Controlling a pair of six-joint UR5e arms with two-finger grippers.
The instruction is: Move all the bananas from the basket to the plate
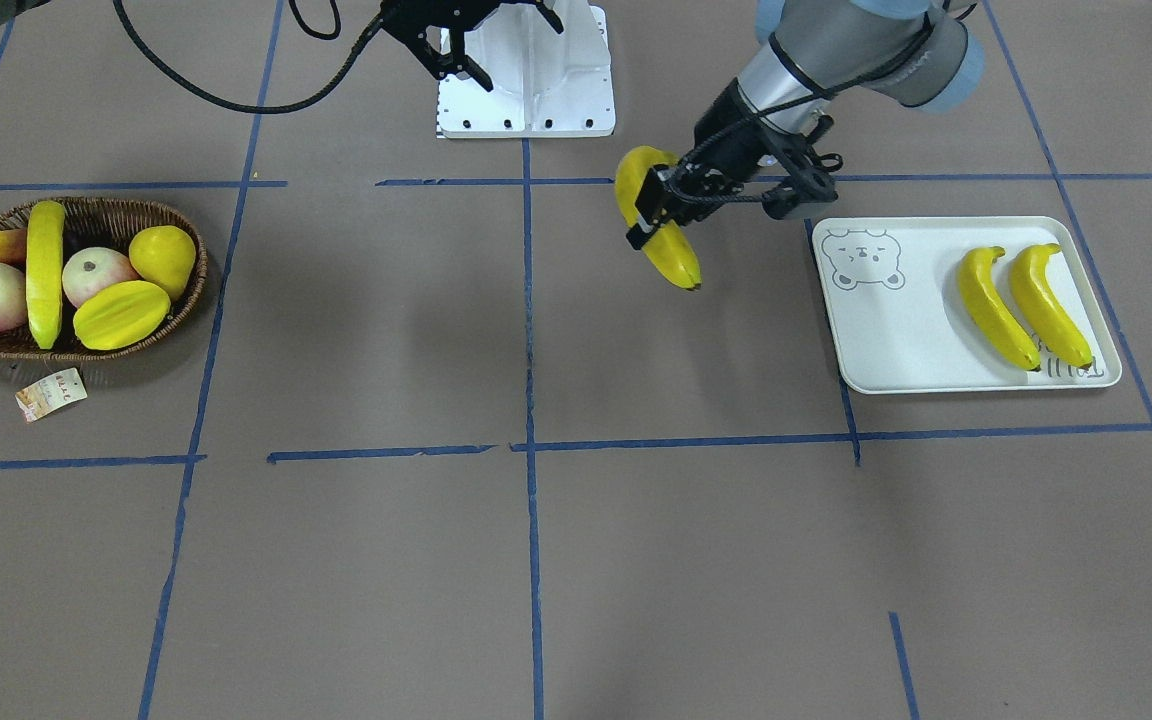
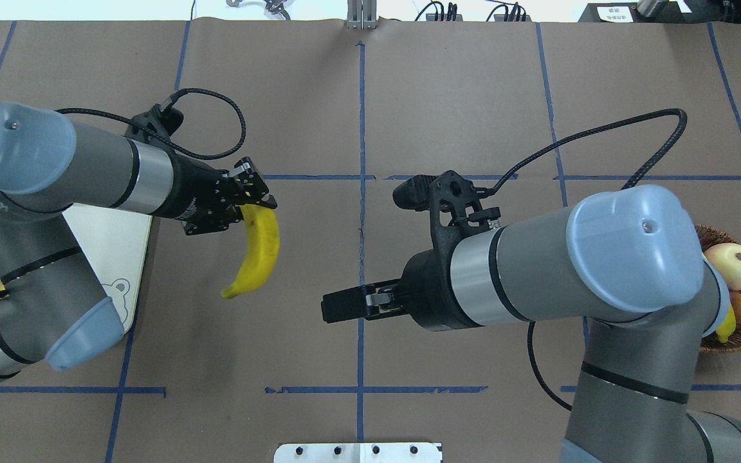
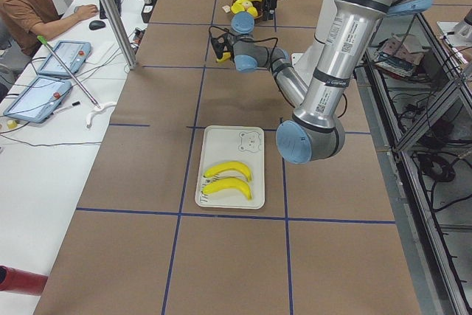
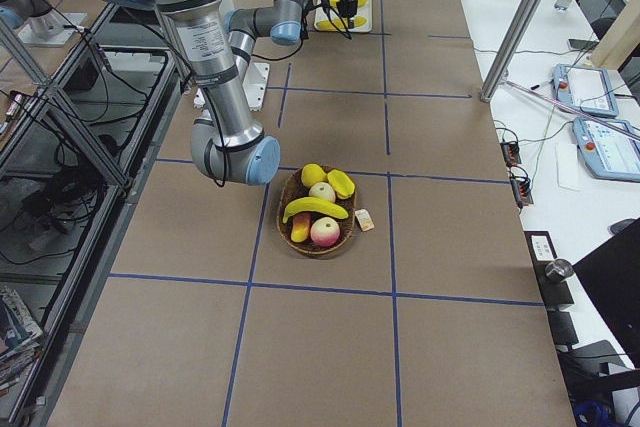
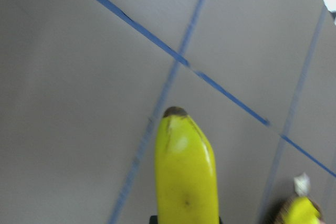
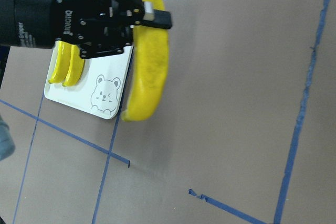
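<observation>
Exterior front-facing tally: two bananas (image 1: 996, 308) lie side by side on the plate (image 1: 896, 330), at the end away from the bear print. Half done, by my read.

Other two?

Third banana (image 1: 674, 255) is clamped in the left gripper (image 1: 656, 212), in the air just beside the plate's bear-face end and not over it yet. Fourth banana (image 1: 44, 272) lies across the other fruit (image 1: 121, 314) in the basket (image 1: 191, 300), well apart at the opposite end of the table (image 1: 536, 560).

Left arm pose?

It reaches from the plate side toward the centre line, wrist tilted steeply down. It pinches the banana around its middle. One end curves down, dark tip free and clear of the table.

Right gripper (image 1: 459, 70)?

Empty, fingers look parted. Overhead has it hovering near the centre line, pointed toward the left gripper, away from the basket.

What's left?

Judgement: set this one down, then fetch the last from the basket.
</observation>
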